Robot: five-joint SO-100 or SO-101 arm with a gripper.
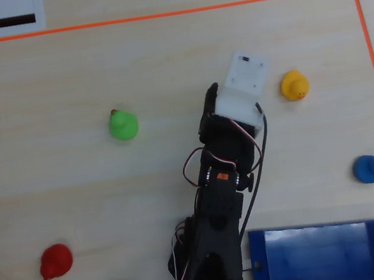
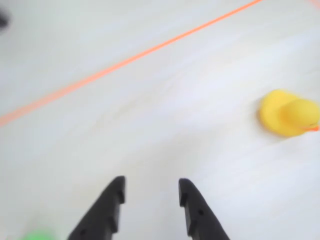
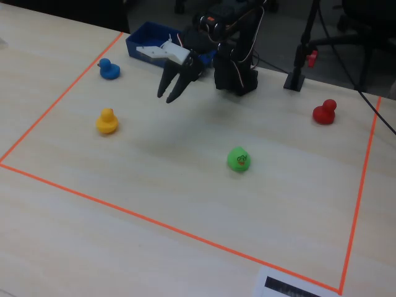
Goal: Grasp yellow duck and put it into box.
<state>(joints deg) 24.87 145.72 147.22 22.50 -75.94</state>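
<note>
Item: my claw, fingers spread, empty, raised above bare table.
Item: yellow duck, upright, far right in the wrist view, well apart from my fingertips.
Item: box, near my base.
Method judged best: swing right, centre the duck between the fingers, then descend.

Probably lab, orange taped boundary, chairs

pale wood-grain table, glossy box

Bright even light, soft shadows, wrist view blurred and washed out
</note>
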